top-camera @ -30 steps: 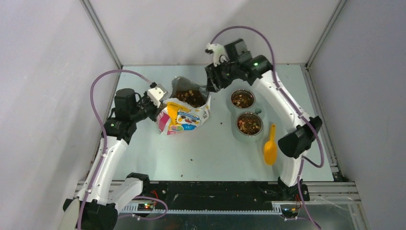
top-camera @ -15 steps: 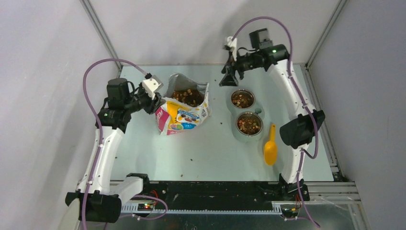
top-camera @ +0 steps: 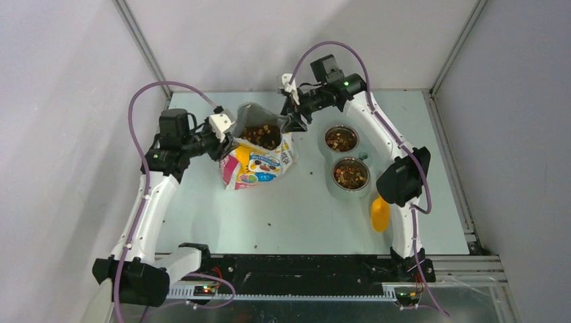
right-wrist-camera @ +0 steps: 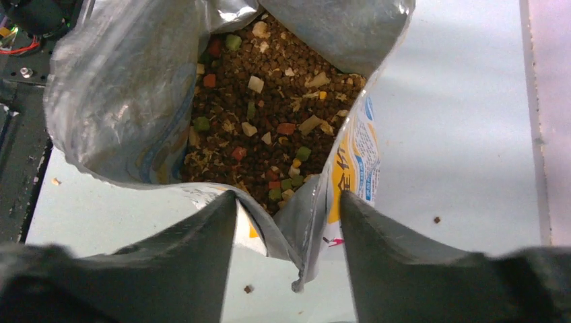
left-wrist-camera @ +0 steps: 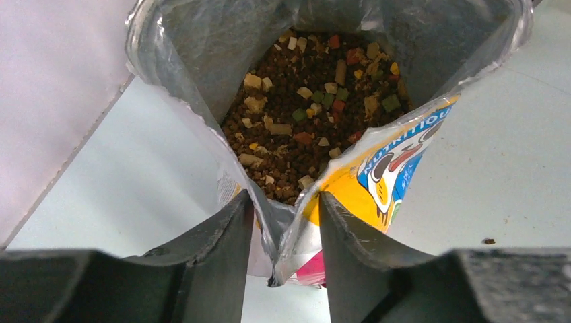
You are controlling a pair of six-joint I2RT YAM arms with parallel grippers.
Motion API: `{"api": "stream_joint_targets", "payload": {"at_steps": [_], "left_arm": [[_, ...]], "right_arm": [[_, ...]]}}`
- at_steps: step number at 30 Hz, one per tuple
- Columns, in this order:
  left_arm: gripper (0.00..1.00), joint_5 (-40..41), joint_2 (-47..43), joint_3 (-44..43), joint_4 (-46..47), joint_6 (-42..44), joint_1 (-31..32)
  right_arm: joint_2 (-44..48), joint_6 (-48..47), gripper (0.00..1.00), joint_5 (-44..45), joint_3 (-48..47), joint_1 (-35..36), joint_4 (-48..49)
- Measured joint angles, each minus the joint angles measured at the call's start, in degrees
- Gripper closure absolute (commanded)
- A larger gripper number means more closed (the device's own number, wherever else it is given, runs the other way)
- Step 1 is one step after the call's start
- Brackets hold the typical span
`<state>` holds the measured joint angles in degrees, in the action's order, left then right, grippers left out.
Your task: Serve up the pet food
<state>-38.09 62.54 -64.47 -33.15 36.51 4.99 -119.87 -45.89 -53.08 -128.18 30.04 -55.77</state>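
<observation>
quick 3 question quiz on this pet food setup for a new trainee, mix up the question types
1. True or false: the far bowl and the near bowl both hold pet food.
2. Where does the yellow scoop lie? A in a bowl; B on the table beside the near bowl; C off the table.
3. Fill in: the left gripper and the right gripper each have their fingers either side of an edge of the open ____.
Key: 1 true; 2 B; 3 bag.
</observation>
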Motion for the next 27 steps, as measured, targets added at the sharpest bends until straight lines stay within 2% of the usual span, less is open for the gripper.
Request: {"api": "stream_joint_targets", "payload": {"at_steps": [1, 2, 3, 4, 5, 8, 9, 14, 18, 22, 27], "left_arm": [[0.66, 0.17, 0.13, 0.20, 0.04, 0.02, 0.13], [0.76, 0.28, 0.20, 0.35, 0.13, -0.11, 0.20], [0.82, 0.50, 0.28, 0.46, 0.42, -0.04, 0.24], [0.94, 0.59, 0.33, 0.46, 0.48, -0.07, 0.24], [0.97, 0.66, 0.35, 0.46, 0.24, 0.20, 0.02], [1.00, -0.13, 0.35, 0.31, -1.07, 0.26, -1.20], [1.00, -0.68, 0.35, 0.09, -1.57, 0.04, -2.08], [1.00, -3.45, 0.92, -2.12, -6.32, -1.33, -9.29], [1.00, -6.40, 1.38, -2.29, -6.49, -7.34, -13.94], [1.00, -10.56, 1.97, -2.29, -6.49, -11.67, -15.17], [1.00, -14.21, 2.32, -3.34, -9.68, -11.85, -15.15]], "right_arm": [[0.00, -0.24, 0.52, 0.07, 0.00, 0.00, 0.28], [0.00, -0.31, 0.58, 0.15, 0.00, -0.02, 0.42], [0.00, -0.31, 0.61, 0.22, 0.00, -0.09, 0.50], [0.00, -0.33, 0.69, 0.33, 0.00, -0.15, 0.61], [0.00, -0.15, 0.73, 0.39, 0.00, -0.28, 0.63], [0.00, 0.20, 0.96, 0.50, 0.00, -1.01, 1.05], [0.00, 0.52, 0.99, 0.57, 0.00, -1.38, 1.25], [1.73, 4.37, 1.00, 0.13, 2.58, -3.34, 2.10], [5.49, 7.10, 1.00, -0.09, 6.58, -3.65, 1.62], [7.96, 7.26, 1.00, -0.09, 8.04, -3.76, -2.21], [8.44, 5.03, 1.00, -0.96, 5.97, -4.57, -10.60]]}}
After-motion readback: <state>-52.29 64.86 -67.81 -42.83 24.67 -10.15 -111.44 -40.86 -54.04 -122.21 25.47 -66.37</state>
